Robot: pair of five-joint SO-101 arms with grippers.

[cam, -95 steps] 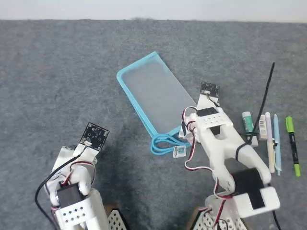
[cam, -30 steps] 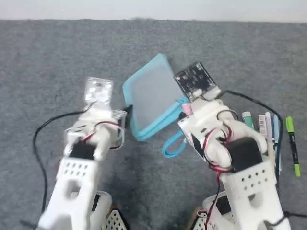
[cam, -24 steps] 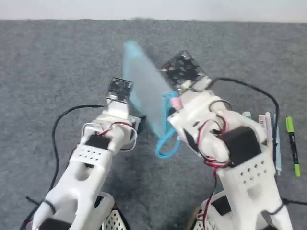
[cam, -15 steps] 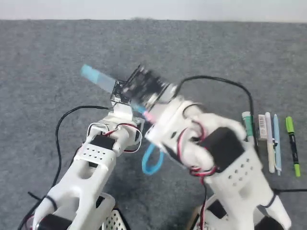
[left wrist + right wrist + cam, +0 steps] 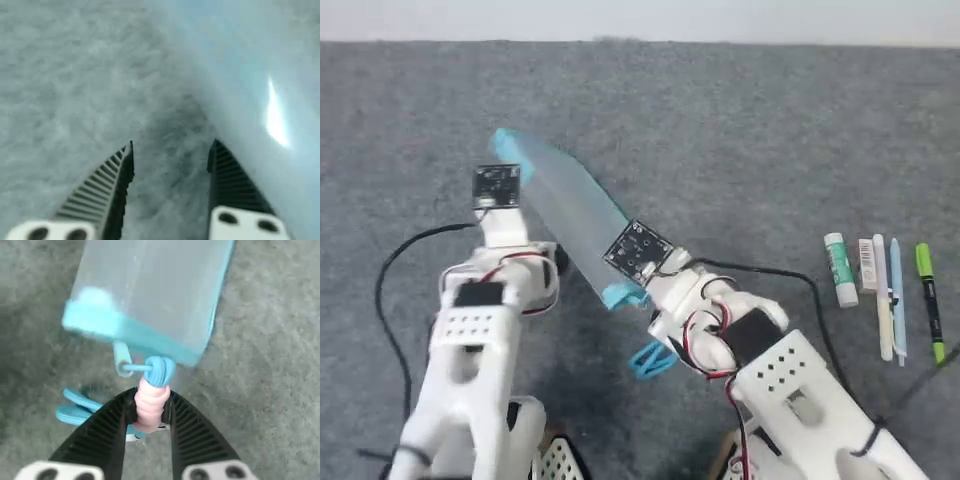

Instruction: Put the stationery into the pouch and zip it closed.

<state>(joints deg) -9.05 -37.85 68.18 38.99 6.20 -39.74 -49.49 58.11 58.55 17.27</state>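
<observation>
The translucent blue pouch [image 5: 565, 210] lies slanted between the two arms, one end far left, the other near the right arm. My right gripper [image 5: 149, 401] is shut on the pink zipper pull [image 5: 149, 407] at the pouch's [image 5: 150, 290] near end. A blue loop strap [image 5: 650, 360] hangs beside it. My left gripper [image 5: 172, 150] is open over the grey carpet, with the pouch [image 5: 260, 75] right beside one finger. A glue stick [image 5: 838, 268], an eraser [image 5: 867, 265], two pens [image 5: 890, 300] and a green highlighter [image 5: 928, 300] lie in a row at the right.
Grey carpet [image 5: 770, 130] covers the whole table up to a pale wall at the back. A black cable [image 5: 790, 285] runs from the right arm toward the stationery. The far right and far left of the carpet are open.
The right arm has swung the pouch leftward and pulled its held end toward the front. The left arm came forward beside the pouch, then shifted left.
</observation>
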